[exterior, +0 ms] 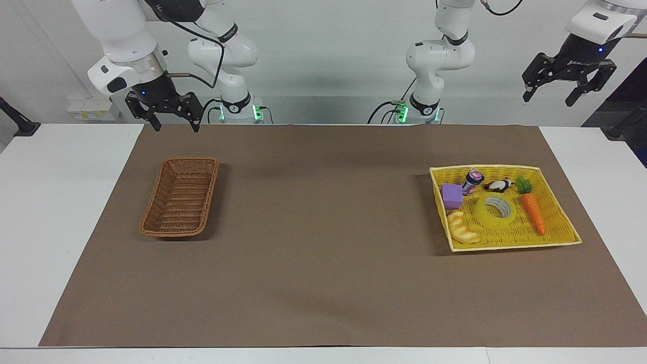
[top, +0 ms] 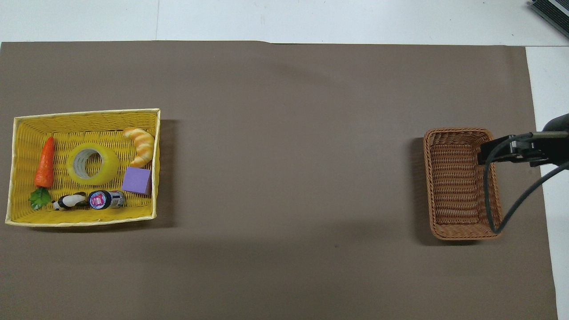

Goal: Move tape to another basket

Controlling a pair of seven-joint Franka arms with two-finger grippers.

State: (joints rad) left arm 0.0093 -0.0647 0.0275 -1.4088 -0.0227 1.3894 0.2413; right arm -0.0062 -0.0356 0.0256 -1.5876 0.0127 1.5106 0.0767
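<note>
The tape (exterior: 482,216) lies flat in the yellow mesh tray (exterior: 510,231), toward the left arm's end of the table; it also shows in the overhead view (top: 109,168). The brown wicker basket (exterior: 179,202) stands empty toward the right arm's end, and shows in the overhead view (top: 458,186). My right gripper (exterior: 175,123) hangs open and empty high above the basket. My left gripper (exterior: 551,95) is open and empty, high in the air above the left arm's end of the table, well clear of the tray.
The tray (top: 84,126) also holds a carrot (exterior: 534,214), a croissant (exterior: 462,228), a purple block (exterior: 452,195), a small can (exterior: 472,182) and a black-and-white toy (exterior: 498,186). A brown mat (exterior: 323,227) covers the table. The right arm's cable (top: 489,195) hangs over the wicker basket.
</note>
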